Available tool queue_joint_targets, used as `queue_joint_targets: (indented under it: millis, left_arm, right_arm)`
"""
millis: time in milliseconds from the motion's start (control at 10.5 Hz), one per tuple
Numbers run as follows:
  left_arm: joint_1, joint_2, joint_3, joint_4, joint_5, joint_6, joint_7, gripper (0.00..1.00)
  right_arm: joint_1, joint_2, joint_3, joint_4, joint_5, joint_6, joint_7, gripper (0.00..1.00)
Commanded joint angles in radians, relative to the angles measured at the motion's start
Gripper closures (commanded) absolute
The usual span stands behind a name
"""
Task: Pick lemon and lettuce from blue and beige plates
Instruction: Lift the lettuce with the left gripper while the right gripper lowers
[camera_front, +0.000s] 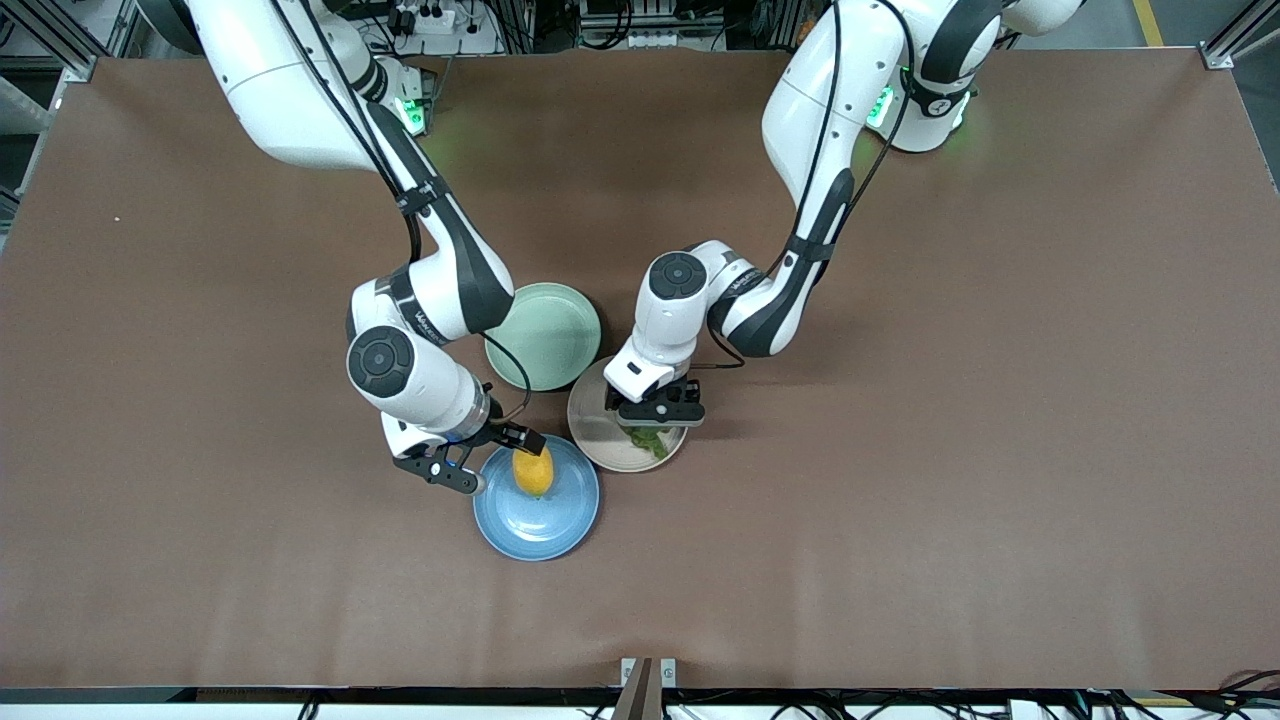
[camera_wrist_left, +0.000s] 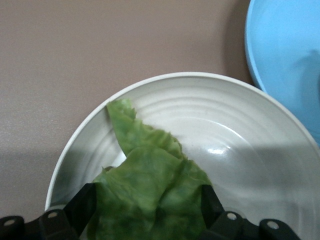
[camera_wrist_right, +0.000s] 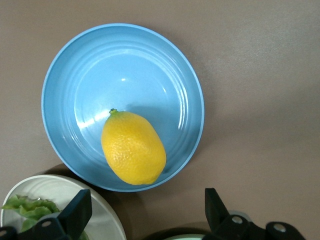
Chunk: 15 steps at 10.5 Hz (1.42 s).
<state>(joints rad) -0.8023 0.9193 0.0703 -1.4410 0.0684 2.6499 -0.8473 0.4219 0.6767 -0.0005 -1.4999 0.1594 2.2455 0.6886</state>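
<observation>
The yellow lemon (camera_front: 533, 472) (camera_wrist_right: 133, 147) lies on the blue plate (camera_front: 540, 525) (camera_wrist_right: 125, 60). My right gripper (camera_front: 490, 455) (camera_wrist_right: 146, 200) hangs open just over that plate's rim, beside the lemon, with nothing between its fingers. The green wrinkled lettuce (camera_front: 652, 440) (camera_wrist_left: 150, 185) rests on the beige plate (camera_front: 595, 425) (camera_wrist_left: 240, 130). My left gripper (camera_front: 655, 412) (camera_wrist_left: 146, 197) is down over it. Its fingers (camera_wrist_left: 82, 207) stand open on either side of the leaf, which fills the gap between them. Part of the leaf is hidden under the hand in the front view.
A pale mint-green plate (camera_front: 545, 335) lies close to both other plates, toward the robots' bases. The three plates nearly touch. The blue plate's rim (camera_wrist_left: 285, 55) shows beside the beige one in the left wrist view. Brown tabletop surrounds them.
</observation>
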Motion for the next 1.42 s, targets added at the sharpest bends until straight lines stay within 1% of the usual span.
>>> queue_joint_targets:
  millis: [0,190,379,664,853,1328]
  left_arm:
    - [-0.015,0.016,0.017,0.017,0.028,0.009,-0.038,0.61]
    - [-0.015,0.015,0.017,0.017,0.028,0.009,-0.039,0.81]
    - [-0.014,0.010,0.017,0.016,0.028,0.007,-0.039,1.00]
    - [-0.011,-0.017,0.017,0.010,0.028,-0.002,-0.039,1.00]
    - [-0.009,-0.040,0.017,0.010,0.031,-0.065,-0.038,1.00]
    - [-0.003,-0.094,0.016,0.008,0.031,-0.157,-0.033,1.00]
  right_arm:
    - [-0.005,0.020,0.002,0.035,0.012,-0.004,0.000,0.00]
    - [-0.006,0.023,0.002,0.036,0.014,-0.003,0.012,0.00]
    - [0.006,0.033,0.001,0.036,0.012,0.031,0.014,0.00]
    - [0.011,0.046,0.000,0.036,0.003,0.072,0.012,0.00]
    - [0.018,0.049,0.000,0.035,-0.004,0.098,0.005,0.00]
    - [0.009,0.076,-0.001,0.030,-0.008,0.157,0.002,0.00]
